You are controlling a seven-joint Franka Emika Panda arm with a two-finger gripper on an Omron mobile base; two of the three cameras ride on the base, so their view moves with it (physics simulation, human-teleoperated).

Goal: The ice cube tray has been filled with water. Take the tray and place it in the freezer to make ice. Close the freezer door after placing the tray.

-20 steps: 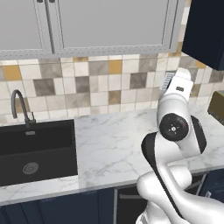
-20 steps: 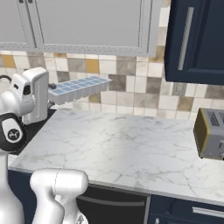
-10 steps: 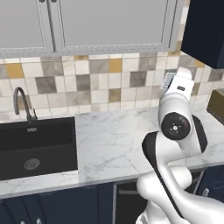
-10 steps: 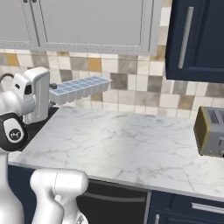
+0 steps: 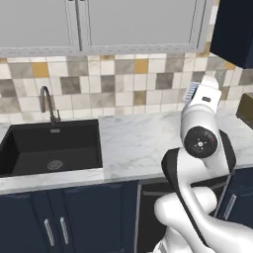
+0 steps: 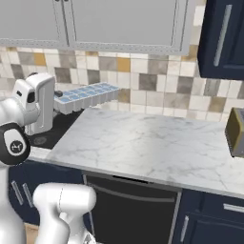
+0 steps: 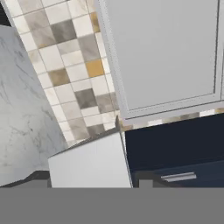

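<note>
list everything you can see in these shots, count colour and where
ice cube tray: one, white with pale blue cells, held in the air above the counter's left end
counter: one, white marble, under the wall cabinets
sink: one, black, set in the counter's left part
faucet: one, dark, behind the sink
toaster: one, yellowish, at the counter's right end
wall cabinets: grey doors, above the tiled backsplash
gripper: one, white, shut on the tray's end

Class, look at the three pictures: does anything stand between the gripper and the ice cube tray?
Nothing visible does. The gripper already holds the ice cube tray by one end, lifted above the marble counter. The freezer is not in view.
</note>
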